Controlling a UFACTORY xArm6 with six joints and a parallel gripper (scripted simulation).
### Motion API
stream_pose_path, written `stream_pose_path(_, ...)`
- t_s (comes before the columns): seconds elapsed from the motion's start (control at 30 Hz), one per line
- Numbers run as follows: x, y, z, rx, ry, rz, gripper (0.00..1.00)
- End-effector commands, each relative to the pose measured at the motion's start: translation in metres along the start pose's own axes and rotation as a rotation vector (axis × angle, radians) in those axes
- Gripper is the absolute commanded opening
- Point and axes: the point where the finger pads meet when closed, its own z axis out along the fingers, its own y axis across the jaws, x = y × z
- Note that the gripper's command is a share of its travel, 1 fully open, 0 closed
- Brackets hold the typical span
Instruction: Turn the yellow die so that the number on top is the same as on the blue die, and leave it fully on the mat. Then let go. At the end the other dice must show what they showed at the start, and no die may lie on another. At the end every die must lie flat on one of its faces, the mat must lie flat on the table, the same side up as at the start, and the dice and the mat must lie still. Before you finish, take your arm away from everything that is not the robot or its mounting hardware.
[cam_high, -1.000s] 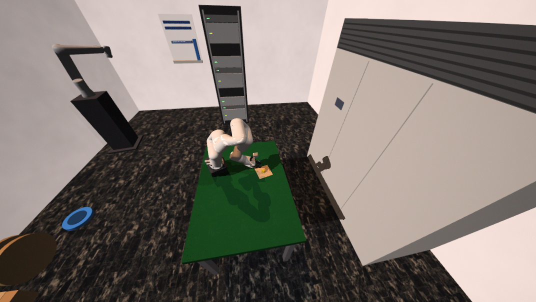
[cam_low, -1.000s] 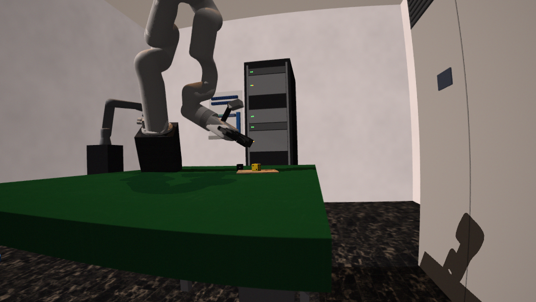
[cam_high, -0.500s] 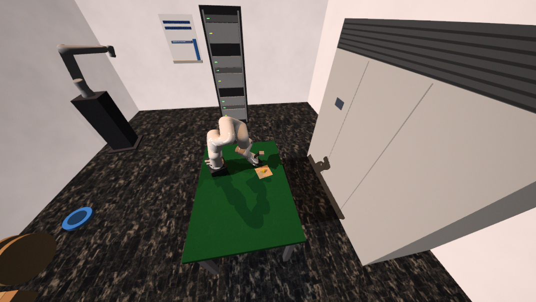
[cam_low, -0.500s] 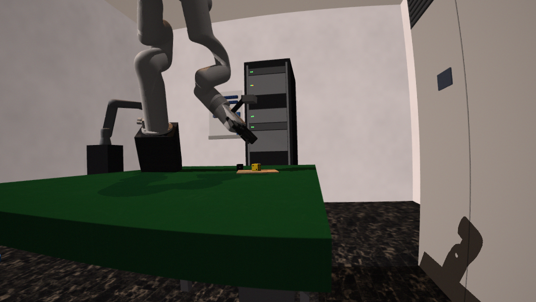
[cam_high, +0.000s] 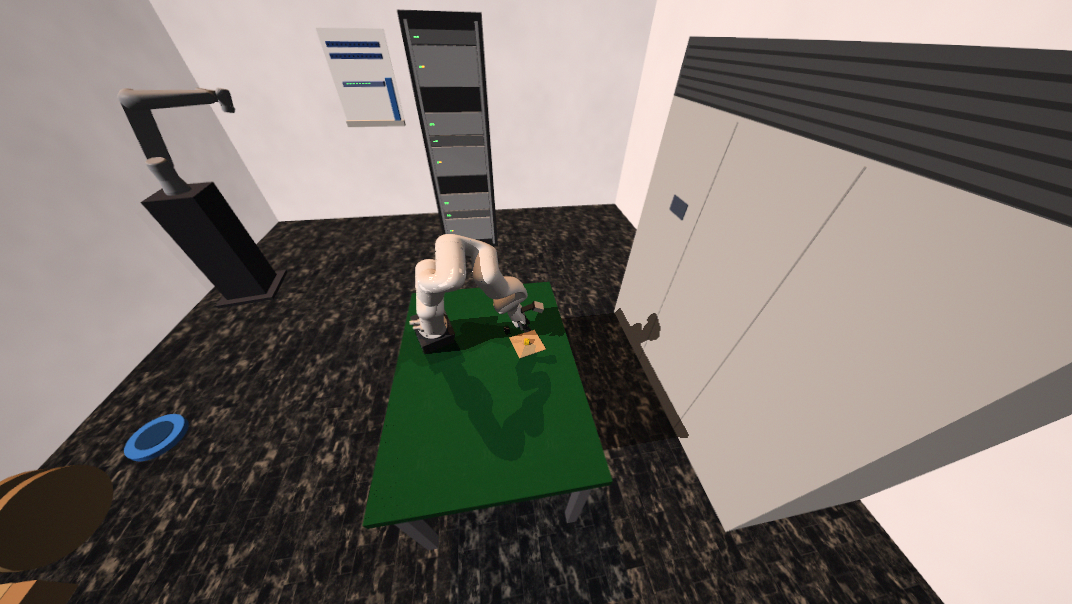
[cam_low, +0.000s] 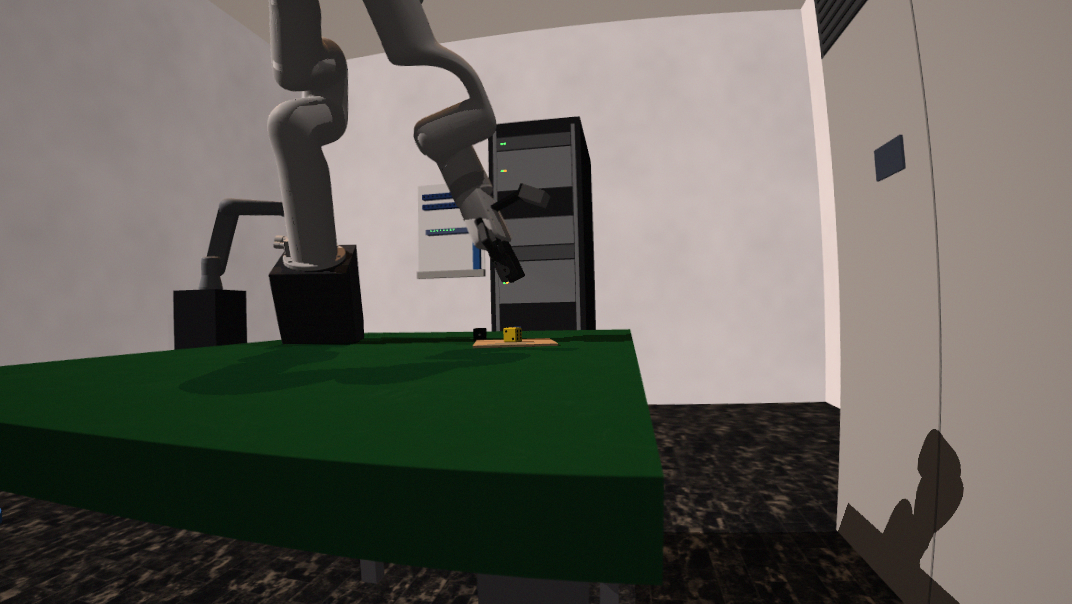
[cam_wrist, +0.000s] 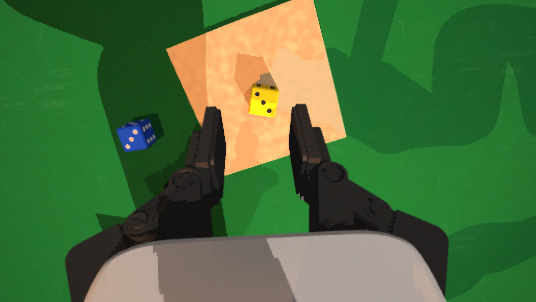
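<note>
— Any lettering to read here?

— No words, no brand names. The only numbers are the pips on the dice.

— What does the yellow die (cam_wrist: 263, 100) show?

— In the wrist view, the face turned toward the camera carries three black pips on a diagonal. The face behind it shows two pips; the rest of that face I cannot make out.

— And the blue die (cam_wrist: 136, 134)?

— One face has three pale pips on a diagonal. The face to its right has small pips in two rows, too small to count surely.

— The wall board (cam_high: 361, 75)?

— Blue bars only, nothing legible. The dark square (cam_high: 678, 207) on the cabinet (cam_high: 787, 300) is blank.
</note>
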Motion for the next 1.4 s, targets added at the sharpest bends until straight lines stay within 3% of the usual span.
stream_pose_path(0.0, 0.005, 0.002, -0.001, -0.037, -0.146, -0.016, 0.42)
stream_pose_path(0.43, 0.019, 0.002, -0.002, -0.041, -0.383, -0.011, 0.42)
stream_pose_path(0.8, 0.019, 0.0, -0.003, -0.034, -0.428, -0.011, 0.42)
stream_pose_path(0.83, 0.019, 0.0, -0.003, -0.034, -0.428, -0.011, 1.0)
stream_pose_path(1.37, 0.021, 0.0, -0.006, -0.036, -0.427, -0.011, 1.0)
